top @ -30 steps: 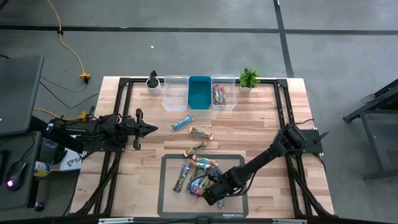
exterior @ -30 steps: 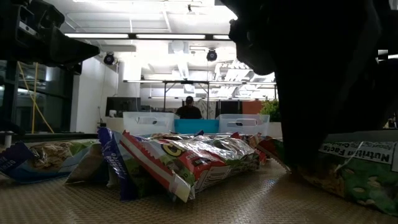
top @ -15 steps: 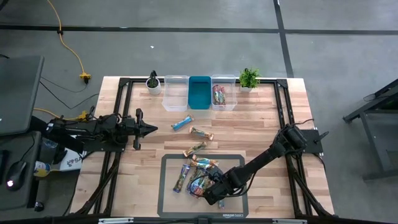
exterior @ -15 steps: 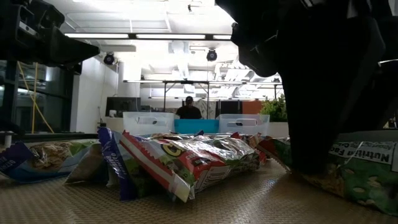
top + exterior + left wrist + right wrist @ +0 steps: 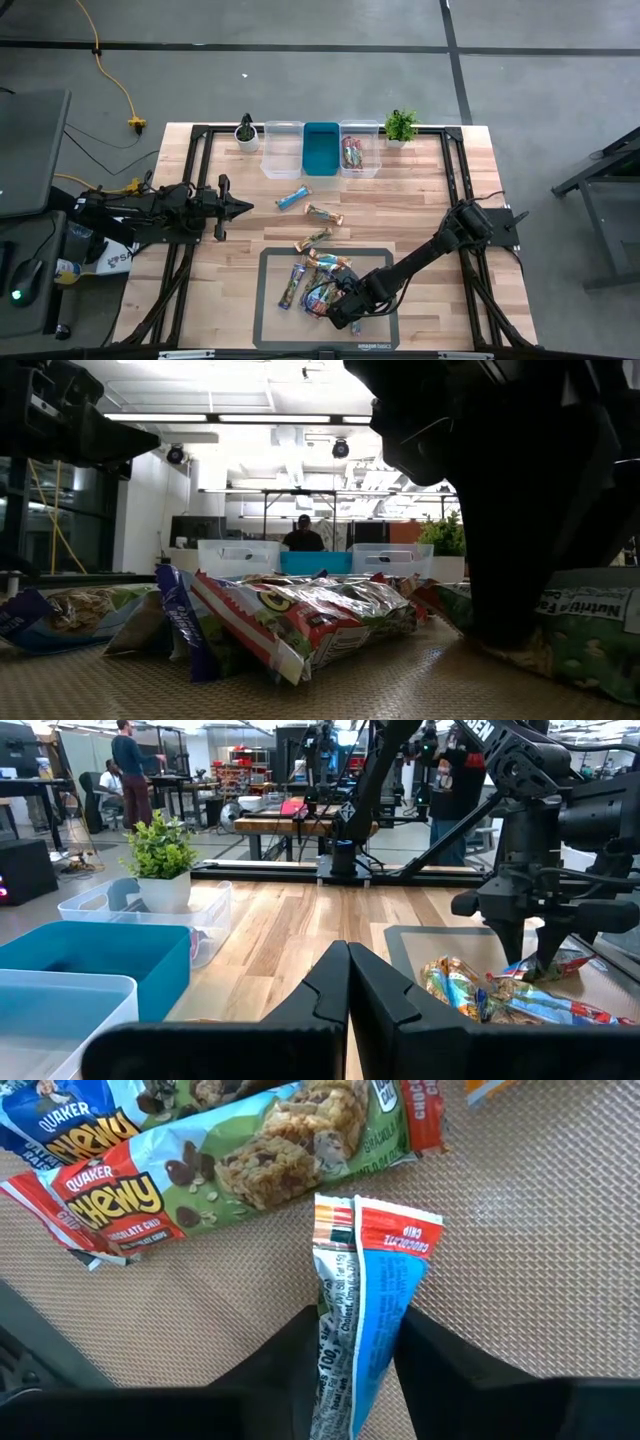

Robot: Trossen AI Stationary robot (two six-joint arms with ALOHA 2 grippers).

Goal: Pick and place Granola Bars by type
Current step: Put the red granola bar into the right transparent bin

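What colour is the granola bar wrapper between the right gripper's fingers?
Blue wrapper with a red end; right wrist view.

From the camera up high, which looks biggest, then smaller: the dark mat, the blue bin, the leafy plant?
1. Mat, clearly biggest.
2. Blue bin.
3. Leafy plant, smallest.
All sit on the table at a similar distance from the camera, so the order is fair.
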